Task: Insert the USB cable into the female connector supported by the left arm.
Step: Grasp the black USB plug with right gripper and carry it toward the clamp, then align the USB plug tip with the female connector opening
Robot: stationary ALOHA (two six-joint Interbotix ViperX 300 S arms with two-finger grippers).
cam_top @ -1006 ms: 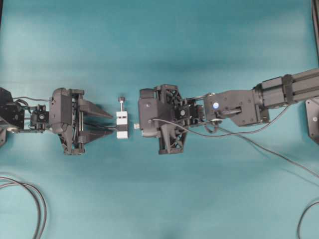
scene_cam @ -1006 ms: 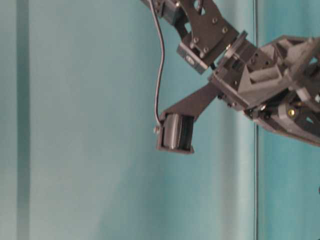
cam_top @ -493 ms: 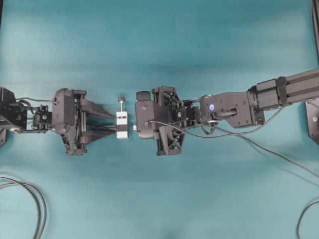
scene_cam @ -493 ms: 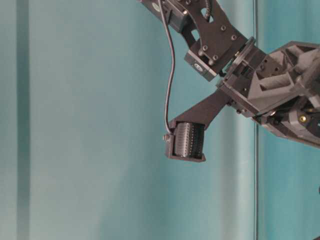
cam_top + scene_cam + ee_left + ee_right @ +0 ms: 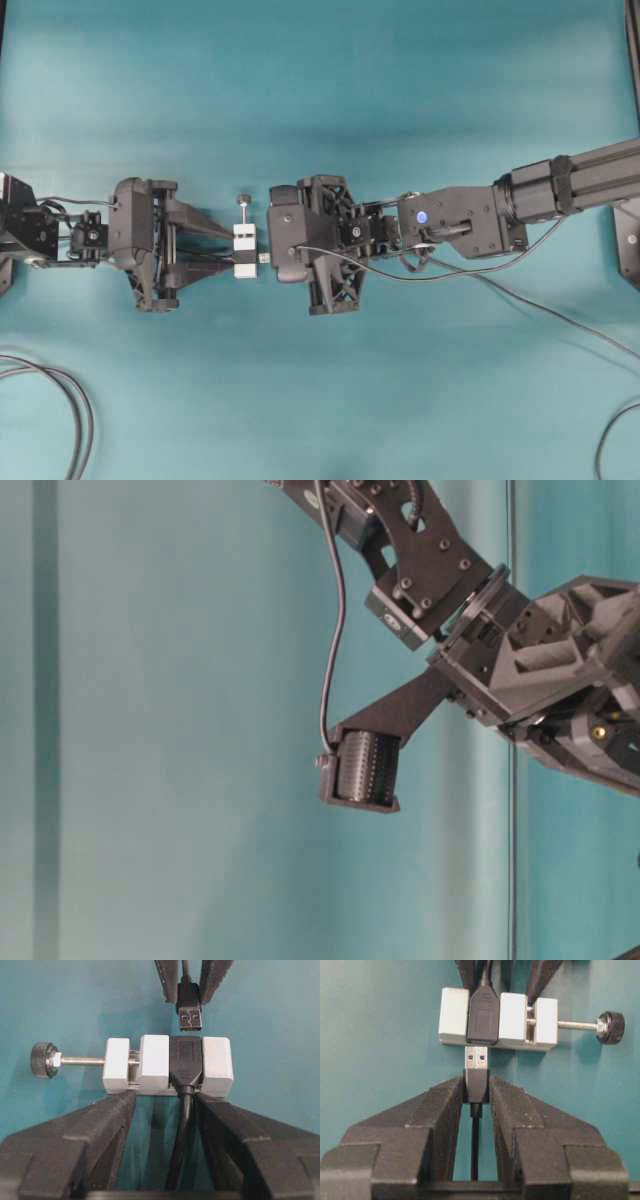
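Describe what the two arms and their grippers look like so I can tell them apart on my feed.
Both are black. The left arm is short-segmented, with a gripper of two long pointed triangular fingers. The right arm has a long boxy forearm, a blue light dot and a thin dark cable looping alongside; its gripper has similar wedge-shaped fingers.

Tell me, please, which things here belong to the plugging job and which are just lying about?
In use: USB cable, female connector in its white clamp, right pincer, left pincer.
Lying about: cable loops at the table's corners.
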